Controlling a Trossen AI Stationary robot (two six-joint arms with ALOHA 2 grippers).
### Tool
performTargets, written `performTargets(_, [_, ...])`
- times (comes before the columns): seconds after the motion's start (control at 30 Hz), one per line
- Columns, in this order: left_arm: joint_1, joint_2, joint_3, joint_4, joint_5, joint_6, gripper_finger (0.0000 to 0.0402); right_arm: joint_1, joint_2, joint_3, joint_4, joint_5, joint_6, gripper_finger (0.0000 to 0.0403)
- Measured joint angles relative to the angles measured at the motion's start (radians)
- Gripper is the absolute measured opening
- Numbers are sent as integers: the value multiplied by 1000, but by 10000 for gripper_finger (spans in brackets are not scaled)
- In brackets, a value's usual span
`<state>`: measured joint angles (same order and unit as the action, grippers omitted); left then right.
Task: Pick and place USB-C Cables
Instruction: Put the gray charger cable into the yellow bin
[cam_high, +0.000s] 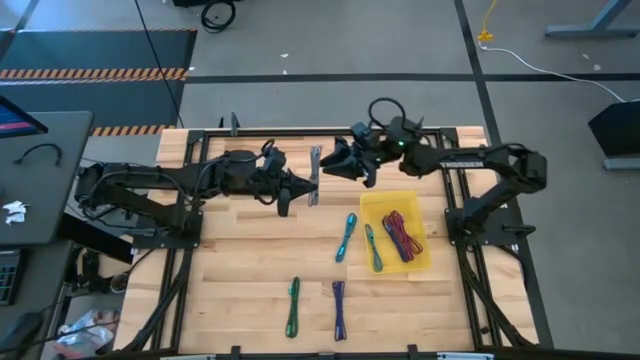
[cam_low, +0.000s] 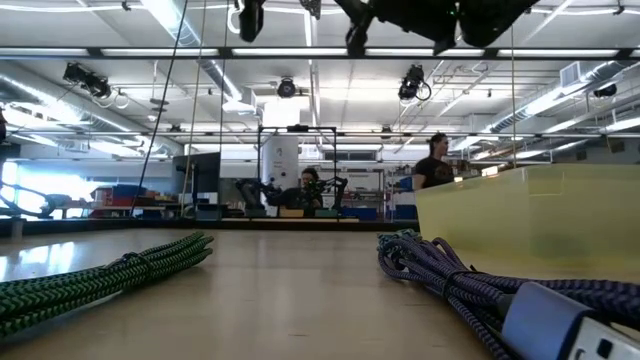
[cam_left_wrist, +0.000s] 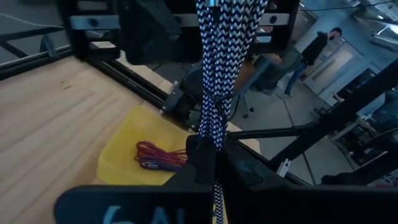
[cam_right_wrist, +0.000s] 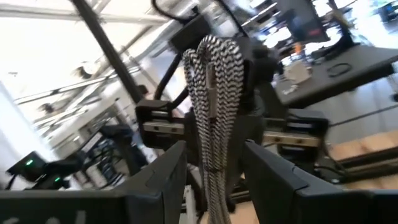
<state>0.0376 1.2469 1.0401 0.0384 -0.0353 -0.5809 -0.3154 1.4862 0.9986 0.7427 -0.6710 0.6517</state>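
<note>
A grey bundle with a black-and-white zigzag braid (cam_high: 315, 172) hangs in the air above the table's far middle. My left gripper (cam_high: 306, 188) is shut on it. My right gripper (cam_high: 326, 166) is open, coming from the right. In the right wrist view its fingers stand on either side of the bundle (cam_right_wrist: 214, 99) with small gaps, below the looped end (cam_right_wrist: 214, 53). One teal cable lies on the wood beside the yellow tray (cam_high: 420, 262), another inside it. Maroon and purple cables (cam_high: 402, 235) rest in the tray. A green cable (cam_high: 293, 305) and a purple cable (cam_high: 339, 308) lie near the near edge. My left gripper (cam_left_wrist: 214, 163) pinches the braided bundle between its two fingers, at a stretch toward the bundle's near end (cam_left_wrist: 211, 134). The fingers come level from the table's left, across the bundle. A short tail (cam_left_wrist: 217, 202) passes behind the fingers. The bundle is lifted clear of the table.
The yellow tray sits right of centre, under and near the right arm. Black frame rails run along the far edge and both sides of the table. In the low view the green cable (cam_low: 100, 275) and the purple cable (cam_low: 450, 285) lie close to the near edge, and both grippers are high above the wood.
</note>
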Motion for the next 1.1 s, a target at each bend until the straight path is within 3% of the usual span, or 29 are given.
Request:
performTargets(0.4, [0, 0, 0, 14, 0, 27, 9, 21, 167, 211, -1, -123, 15, 150])
performTargets(0.5, [0, 0, 0, 16, 0, 29, 10, 21, 169, 219, -4, -142, 34, 111])
performTargets(0.63, [-1, 0, 1, 21, 6, 29, 9, 17, 161, 219, -10, -167, 33, 23])
performTargets(0.73, [-1, 0, 2, 30, 7, 42, 11, 17, 152, 219, -11, -165, 30, 18])
performTargets(1.1, [2, 2, -3, 179, 48, 165, 102, -74, 142, 224, -89, -200, 7, 17])
